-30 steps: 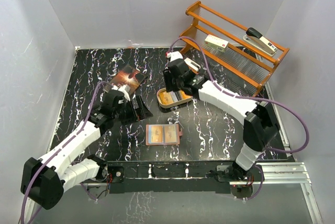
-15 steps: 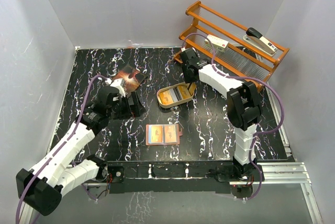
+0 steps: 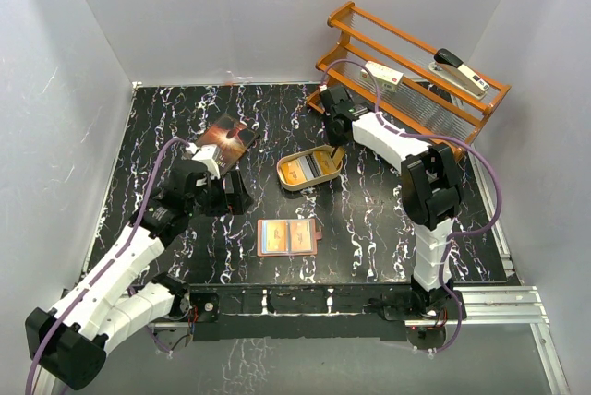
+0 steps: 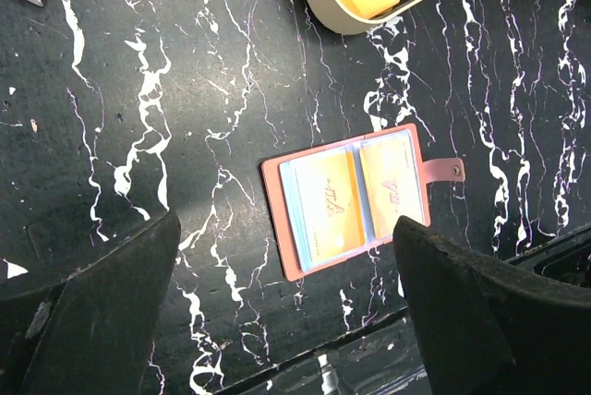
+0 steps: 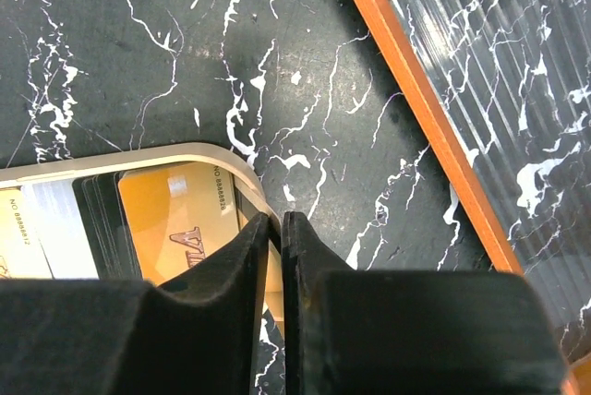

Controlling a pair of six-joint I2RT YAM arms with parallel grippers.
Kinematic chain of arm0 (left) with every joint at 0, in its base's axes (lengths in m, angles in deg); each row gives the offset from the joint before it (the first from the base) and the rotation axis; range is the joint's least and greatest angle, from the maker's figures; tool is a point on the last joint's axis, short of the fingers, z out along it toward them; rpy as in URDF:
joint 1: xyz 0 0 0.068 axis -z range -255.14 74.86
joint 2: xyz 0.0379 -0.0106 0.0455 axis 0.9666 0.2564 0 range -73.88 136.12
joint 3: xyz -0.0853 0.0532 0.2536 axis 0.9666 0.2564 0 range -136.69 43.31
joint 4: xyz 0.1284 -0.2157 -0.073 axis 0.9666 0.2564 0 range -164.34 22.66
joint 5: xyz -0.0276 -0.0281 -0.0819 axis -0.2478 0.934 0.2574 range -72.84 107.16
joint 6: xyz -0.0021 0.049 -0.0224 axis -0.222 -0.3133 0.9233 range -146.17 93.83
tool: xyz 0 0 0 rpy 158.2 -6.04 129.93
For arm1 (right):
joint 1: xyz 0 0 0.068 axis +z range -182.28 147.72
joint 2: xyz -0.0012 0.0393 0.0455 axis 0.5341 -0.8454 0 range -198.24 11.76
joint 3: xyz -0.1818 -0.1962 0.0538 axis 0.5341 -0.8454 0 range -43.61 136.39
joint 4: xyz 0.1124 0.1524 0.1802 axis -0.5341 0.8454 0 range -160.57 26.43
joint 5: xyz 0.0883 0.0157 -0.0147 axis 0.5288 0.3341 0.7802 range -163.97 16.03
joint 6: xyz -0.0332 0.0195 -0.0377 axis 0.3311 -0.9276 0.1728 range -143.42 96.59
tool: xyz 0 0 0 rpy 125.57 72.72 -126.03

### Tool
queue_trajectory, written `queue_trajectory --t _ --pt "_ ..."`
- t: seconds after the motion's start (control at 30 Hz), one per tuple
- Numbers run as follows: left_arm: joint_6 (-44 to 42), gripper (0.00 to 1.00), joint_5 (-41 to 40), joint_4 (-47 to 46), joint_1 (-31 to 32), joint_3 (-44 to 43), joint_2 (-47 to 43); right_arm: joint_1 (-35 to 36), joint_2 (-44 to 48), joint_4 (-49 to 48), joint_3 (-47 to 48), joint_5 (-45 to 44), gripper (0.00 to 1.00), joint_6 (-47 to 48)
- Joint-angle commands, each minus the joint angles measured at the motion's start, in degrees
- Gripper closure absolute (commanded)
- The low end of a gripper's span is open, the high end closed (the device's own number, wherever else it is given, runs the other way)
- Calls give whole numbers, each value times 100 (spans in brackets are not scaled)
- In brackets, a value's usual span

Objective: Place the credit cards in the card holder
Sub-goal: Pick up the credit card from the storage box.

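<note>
Right gripper pinched on tin rim, cards just near-left of jaws; left gripper wide open over card holder.

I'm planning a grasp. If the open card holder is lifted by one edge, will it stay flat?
Probably not: the card holder lies open with a centre fold, so the free half would likely hinge down. The orange cards in its sleeves should stiffen each half. Thin and flat, it would probably slide when pushed, not tip.
</note>
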Motion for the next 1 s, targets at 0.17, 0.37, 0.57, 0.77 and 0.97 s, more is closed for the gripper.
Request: queue_trajectory --t 0.17,0.37,0.57,0.77,0.97 --pt "-210 2 336 -120 16 147 12 -32 313 62 340 165 100 182" --pt "-262 4 1037 -380 23 190 135 -35 681 238 334 515 100 232" --pt "-278 7 1409 -646 25 246 252 -24 1206 515 267 1094 100 140" --pt "-116 10 1865 -913 24 254 240 -23 2051 577 -214 2112 100 187" --pt "-149 18 2203 -1000 24 20 422 -23 2749 101 -914 3997 100 15"
